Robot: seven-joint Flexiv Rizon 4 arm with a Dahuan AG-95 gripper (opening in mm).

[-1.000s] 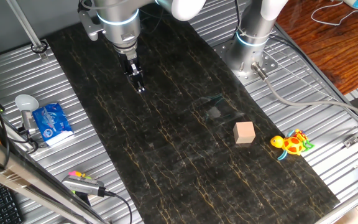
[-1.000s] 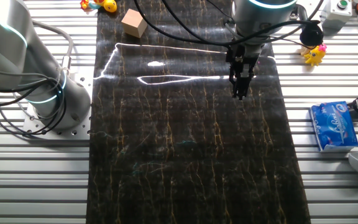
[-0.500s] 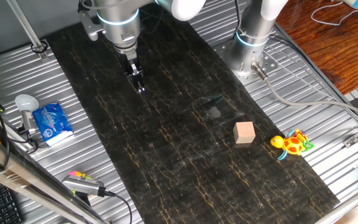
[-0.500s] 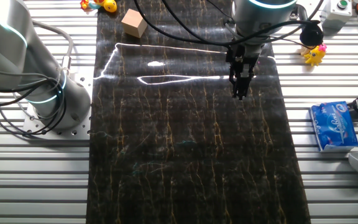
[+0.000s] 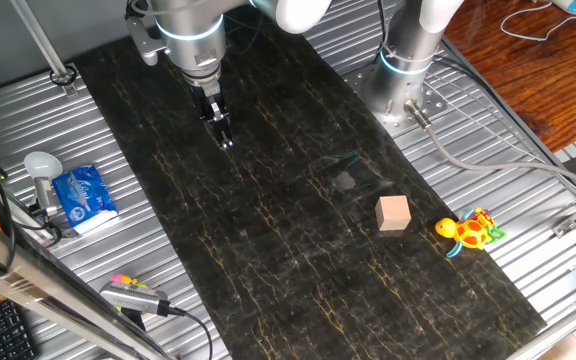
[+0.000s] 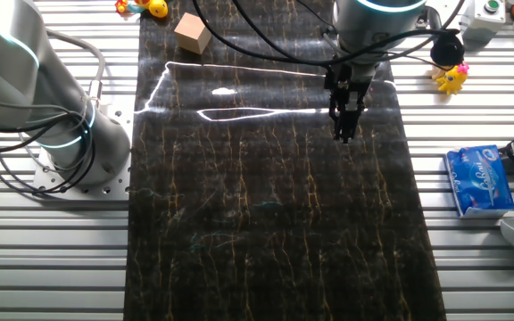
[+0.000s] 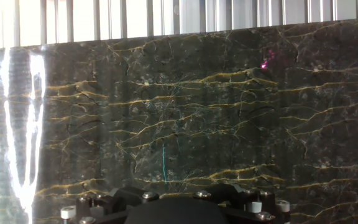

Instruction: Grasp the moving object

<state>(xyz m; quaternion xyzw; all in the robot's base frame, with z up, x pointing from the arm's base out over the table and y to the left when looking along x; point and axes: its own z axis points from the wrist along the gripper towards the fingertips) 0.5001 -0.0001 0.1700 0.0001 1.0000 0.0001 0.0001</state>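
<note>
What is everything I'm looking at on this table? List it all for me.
table: one, ribbed grey metal, under everything
mat: one, black with gold veins, down the middle of the table
cube: one, tan wood, on the mat
turtle toy: one, yellow-orange, at the mat's edge beside the cube
packet: one, blue and white, on the metal across the mat from the cube
small toy: one, yellow with pink, on the metal on the packet's side
second arm: one, silver, base beside the mat
working arm: one, silver, above the mat
fingers: two, black, over the mat, holding nothing
</note>
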